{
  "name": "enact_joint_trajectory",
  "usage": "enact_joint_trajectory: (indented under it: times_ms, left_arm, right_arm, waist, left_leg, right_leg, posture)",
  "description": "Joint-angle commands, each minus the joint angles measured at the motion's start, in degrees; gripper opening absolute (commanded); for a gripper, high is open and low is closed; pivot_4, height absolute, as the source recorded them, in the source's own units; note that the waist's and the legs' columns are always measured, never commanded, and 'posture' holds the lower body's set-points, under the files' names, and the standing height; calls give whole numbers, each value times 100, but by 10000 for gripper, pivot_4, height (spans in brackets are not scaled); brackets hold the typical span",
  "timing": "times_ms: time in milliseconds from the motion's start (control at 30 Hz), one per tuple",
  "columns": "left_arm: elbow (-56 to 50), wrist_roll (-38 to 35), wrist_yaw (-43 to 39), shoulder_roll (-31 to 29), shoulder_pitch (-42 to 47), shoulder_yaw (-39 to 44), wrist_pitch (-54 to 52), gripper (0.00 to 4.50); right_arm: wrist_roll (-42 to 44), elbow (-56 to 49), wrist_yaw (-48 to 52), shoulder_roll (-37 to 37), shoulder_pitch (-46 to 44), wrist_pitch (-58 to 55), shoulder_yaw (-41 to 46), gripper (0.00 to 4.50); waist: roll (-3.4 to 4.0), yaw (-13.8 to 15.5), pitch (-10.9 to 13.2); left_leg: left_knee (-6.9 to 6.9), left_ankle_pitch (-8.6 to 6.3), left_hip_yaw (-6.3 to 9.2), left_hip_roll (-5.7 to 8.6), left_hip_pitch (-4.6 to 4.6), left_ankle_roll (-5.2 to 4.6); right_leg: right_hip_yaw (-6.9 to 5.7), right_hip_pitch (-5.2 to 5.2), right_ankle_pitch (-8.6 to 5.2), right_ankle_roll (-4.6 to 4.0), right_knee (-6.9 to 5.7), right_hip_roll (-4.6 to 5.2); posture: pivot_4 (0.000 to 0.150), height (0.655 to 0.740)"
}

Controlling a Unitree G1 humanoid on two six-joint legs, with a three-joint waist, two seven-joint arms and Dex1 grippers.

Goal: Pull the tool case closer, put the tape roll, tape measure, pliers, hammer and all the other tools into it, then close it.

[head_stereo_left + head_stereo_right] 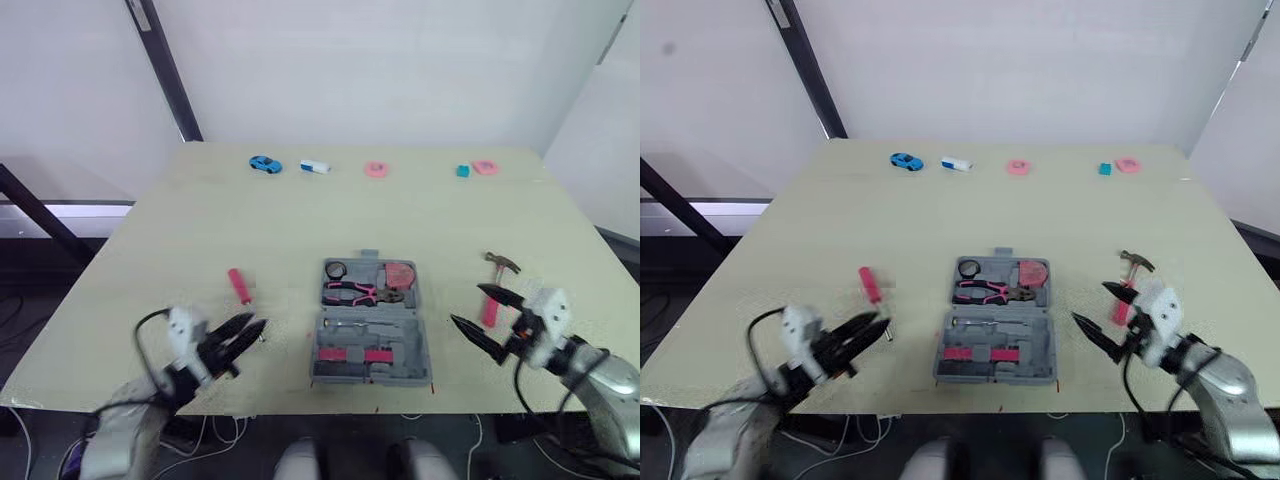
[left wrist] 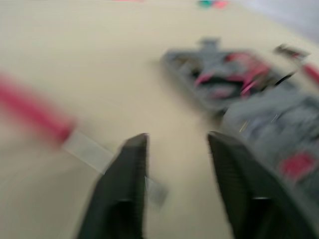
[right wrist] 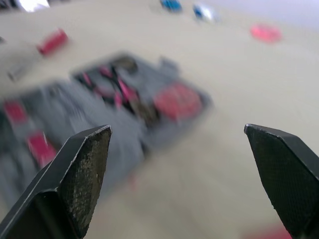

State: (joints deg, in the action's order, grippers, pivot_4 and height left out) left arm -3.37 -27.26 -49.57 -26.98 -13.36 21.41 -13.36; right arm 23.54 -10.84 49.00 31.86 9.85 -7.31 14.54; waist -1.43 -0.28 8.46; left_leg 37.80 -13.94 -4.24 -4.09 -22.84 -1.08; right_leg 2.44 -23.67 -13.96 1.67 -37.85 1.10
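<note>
The left gripper [image 1: 256, 324] hangs low over the near left part of the table [image 1: 200, 225], its fingers a little apart and holding nothing. The right gripper [image 1: 466, 304] hangs over the near right part, its fingers spread wide, also empty. The table is pale beige and matte, and it stands before a white wall [image 1: 400, 70] (a black pole [image 1: 165, 70] leans across it). The case [image 1: 345, 372] lies open between the two grippers, near the front edge, with pliers [image 1: 352, 292] inside. A red screwdriver [image 1: 239, 286] lies just beyond the left gripper. The hammer [image 1: 503, 264] lies close to the right gripper, to the right of the case.
</note>
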Motion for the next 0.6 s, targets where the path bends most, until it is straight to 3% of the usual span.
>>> enact_joint_trajectory:
  times_ms: [33,100,433,600]
  left_arm:
    - [-71,-162,-203,-95,-546,401,322,39176]
    - [-80,-169,-228,-87,-763,504,355,44483]
    - [-215,-299,-141,-52,-976,471,464,44483]
    - [-806,-461,-56,-72,-640,201,256,44483]
  right_arm:
    - [273,12,387,286,540,209,602,45000]
    - [283,68,506,380,800,242,784,45000]
    - [505,-306,324,465,981,-112,1007,45000]
    - [421,-930,-700,226,183,-981,485,45000]
  waist:
    - [1,-2,0]
    - [3,-26,-3]
    - [2,-48,-2]
    - [-2,-52,0]
  left_leg:
    - [0,0,0,0,2,0]
    - [1,0,1,-4,9,0]
    - [-8,-2,12,-13,7,2]
    - [-21,-1,2,-12,1,2]
  right_leg:
    - [0,0,-1,2,0,0]
    - [0,1,-9,16,-3,-1]
    - [15,-27,-12,17,-1,4]
    - [22,-34,-12,16,-1,4]
  posture:
    - [1500,7400]
    - [1500,7400]
    - [1500,7400]
    - [1500,7400]
